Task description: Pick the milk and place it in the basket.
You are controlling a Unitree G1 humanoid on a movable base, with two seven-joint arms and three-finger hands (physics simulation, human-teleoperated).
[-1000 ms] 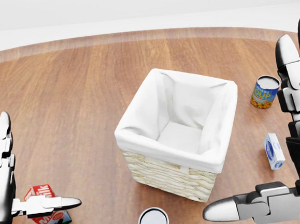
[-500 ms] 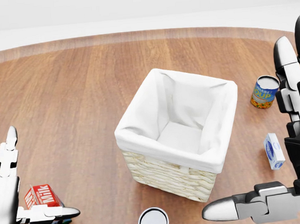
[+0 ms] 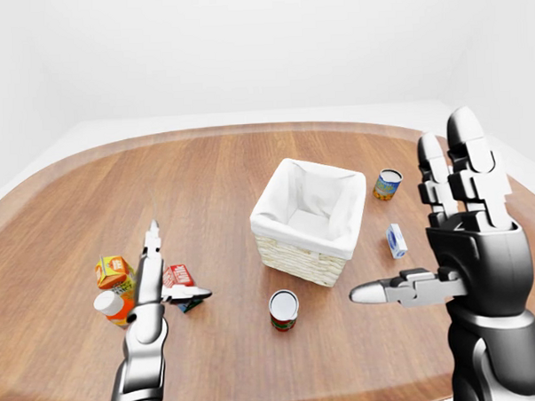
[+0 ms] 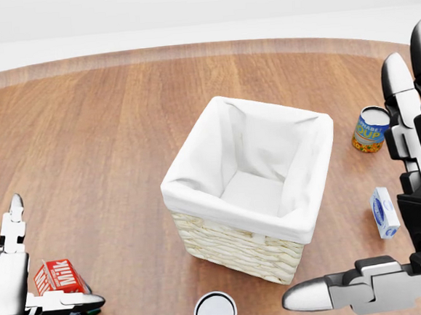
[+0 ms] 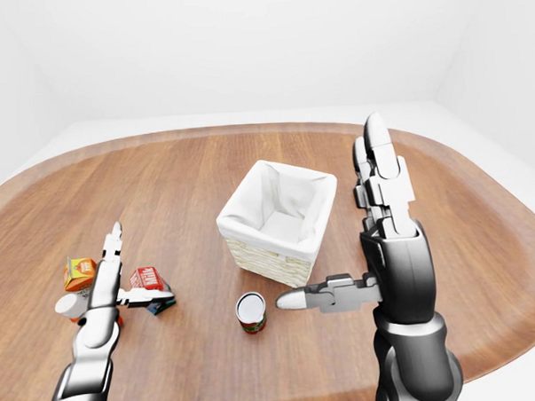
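my left hand (image 3: 151,290) is slim, glossy silver with dark joints; my right hand (image 3: 469,245) is bulkier, a black palm, silver segmented fingers (image 3: 437,171) with rounded chrome tips

The left hand (image 3: 156,281) stands open beside the milk (image 3: 178,277), thumb across it. The basket (image 3: 306,224) sits mid-counter (image 3: 204,177). The right hand (image 3: 451,237) is spread open.

milk (image 4: 59,277): lower part hidden behind left hand (image 4: 17,289) | right hand (image 4: 418,207): cut by head view's right edge
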